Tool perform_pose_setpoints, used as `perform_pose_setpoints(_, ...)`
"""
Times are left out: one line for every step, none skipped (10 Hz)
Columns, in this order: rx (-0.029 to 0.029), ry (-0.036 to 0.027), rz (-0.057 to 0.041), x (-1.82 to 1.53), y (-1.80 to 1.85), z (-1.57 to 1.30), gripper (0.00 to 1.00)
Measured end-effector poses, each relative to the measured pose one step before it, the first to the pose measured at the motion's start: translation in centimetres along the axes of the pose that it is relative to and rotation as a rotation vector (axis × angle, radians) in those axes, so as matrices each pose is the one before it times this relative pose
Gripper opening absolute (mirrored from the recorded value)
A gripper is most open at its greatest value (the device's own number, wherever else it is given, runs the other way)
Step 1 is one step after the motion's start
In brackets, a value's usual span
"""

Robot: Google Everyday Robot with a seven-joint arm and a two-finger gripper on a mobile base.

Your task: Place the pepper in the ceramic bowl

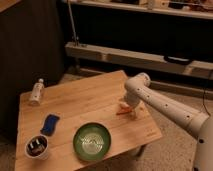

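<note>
Gripper [130,108] hangs down at the pepper [121,111] on the table [85,102]; whether it grips, I cannot tell.

The jaws sit low at the pepper [121,112] on the table [85,100], apart from the ceramic bowl [92,141]

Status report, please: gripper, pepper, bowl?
Gripper low at right side of table, at the pepper. Pepper not yet in ceramic bowl. Nothing between them.
</note>
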Motion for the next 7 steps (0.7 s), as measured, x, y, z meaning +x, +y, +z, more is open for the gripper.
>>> perform_pose_setpoints(-0.00877, -0.01740, 0.00919, 0.149, 0.360, 0.497, 0.70)
perform_pose_setpoints(0.00091, -0.01282, 0.00290, -0.010, 0.019, 0.262, 0.62)
perform_pose_setpoints(0.00378, -0.02767, -0.00076, -0.096, -0.029, 0.181, 0.49)
perform_pose_setpoints(0.00377, -0.00450, 0.00114, 0.046, 0.104, -0.016, 0.41)
perform_pose_setpoints(0.00313, 0.00212, 0.00047, 0.067, -0.033, -0.212, 0.30)
perform_pose_setpoints(-0.00005, 0.00082, -0.00002, 0.020, 0.013, -0.055, 0.18)
perform_pose_setpoints(0.00113, 0.00011, -0.00008, -0.007, -0.045, -0.118, 0.08)
